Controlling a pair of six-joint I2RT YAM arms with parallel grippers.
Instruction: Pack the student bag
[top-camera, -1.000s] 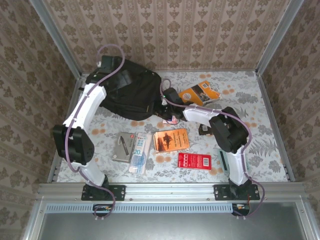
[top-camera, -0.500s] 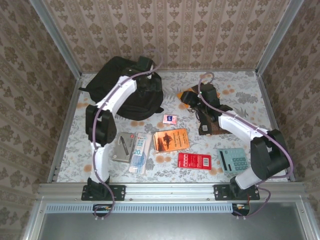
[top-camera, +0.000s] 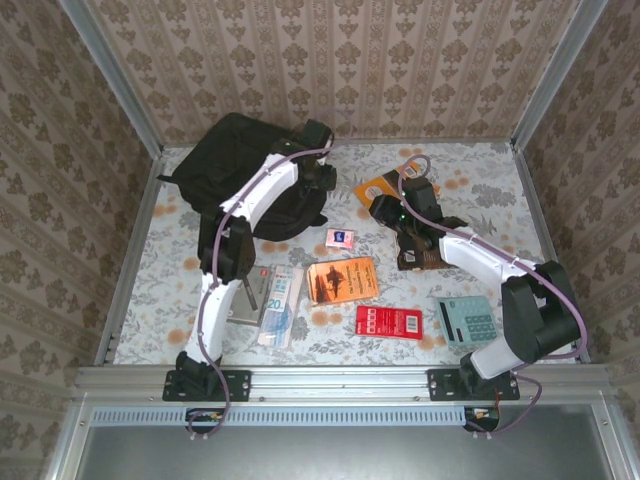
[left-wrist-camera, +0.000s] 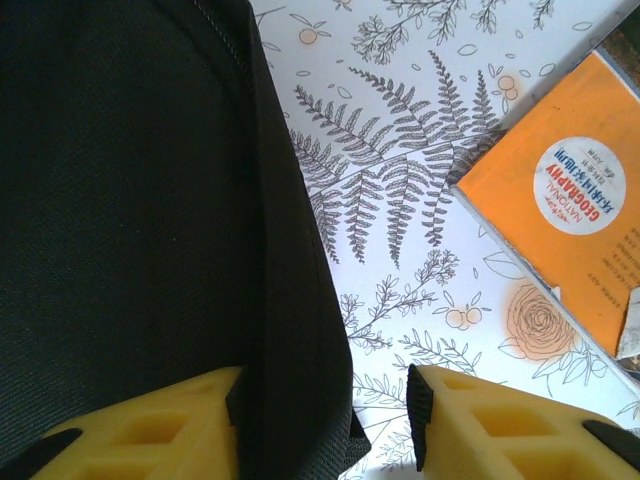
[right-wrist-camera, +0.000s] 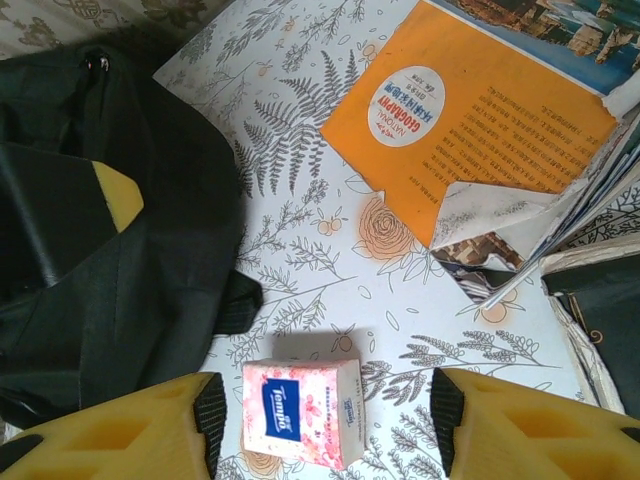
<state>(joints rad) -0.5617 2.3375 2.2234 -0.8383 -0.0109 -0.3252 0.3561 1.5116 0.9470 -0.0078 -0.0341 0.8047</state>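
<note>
Left gripper (left-wrist-camera: 322, 410) straddling one student bag (left-wrist-camera: 120, 200), right gripper (right-wrist-camera: 327, 420) near one tissue pack (right-wrist-camera: 300, 412)

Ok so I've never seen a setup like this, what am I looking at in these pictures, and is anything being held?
Two white robot arms stand at the near edge of a flowered table, each ending in a two-finger gripper. One picture comes from a fixed camera overhead; the other two from cameras on the wrists. On the table lie the black student bag, an orange magazine, a tissue pack, an orange book and a calculator. The left gripper straddles the bag's edge, jaws open; the right gripper hangs open near the tissue pack. Nothing is held.
</note>
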